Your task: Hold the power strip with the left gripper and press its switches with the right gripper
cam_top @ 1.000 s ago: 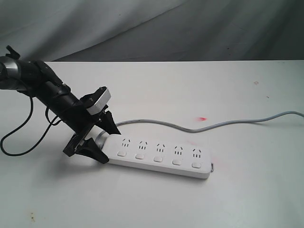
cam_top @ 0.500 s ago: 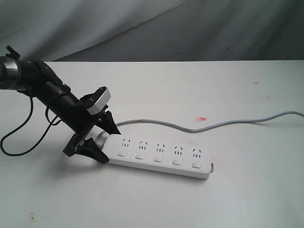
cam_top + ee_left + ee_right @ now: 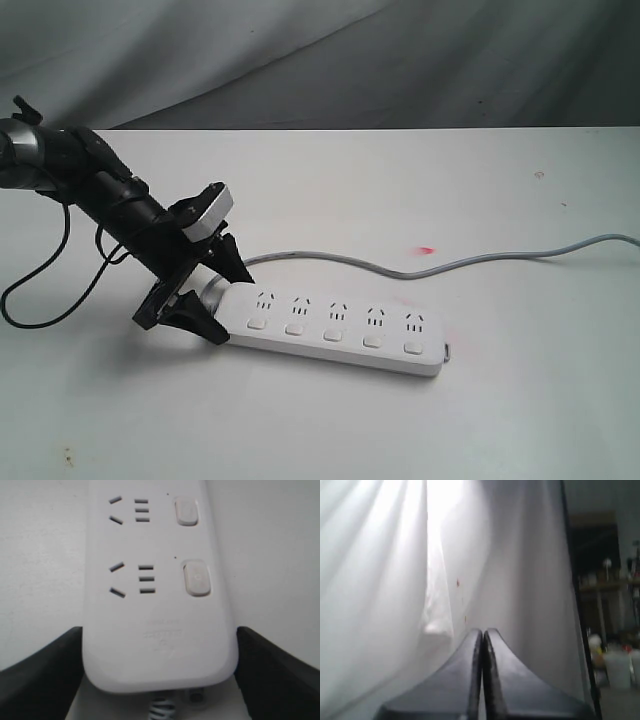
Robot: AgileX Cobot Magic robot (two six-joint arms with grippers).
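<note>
The white power strip [image 3: 335,330] lies flat on the white table [image 3: 400,180], its grey cord [image 3: 480,260] trailing off to the right. Five switches [image 3: 333,334] run in a row along its near edge. My left gripper [image 3: 232,305] is shut on the strip's left end, one black finger pressed to each long side. The left wrist view shows that end of the power strip [image 3: 160,580] between the fingers [image 3: 45,675], with two switches [image 3: 196,578] visible. My right gripper [image 3: 483,632] is shut and empty, facing a white curtain. It is outside the exterior view.
A small red mark [image 3: 427,249] sits on the table behind the strip. A black cable [image 3: 40,300] loops under the left arm. A grey cloth [image 3: 400,60] hangs behind the table. Shelves and containers [image 3: 615,665] show beside the curtain in the right wrist view.
</note>
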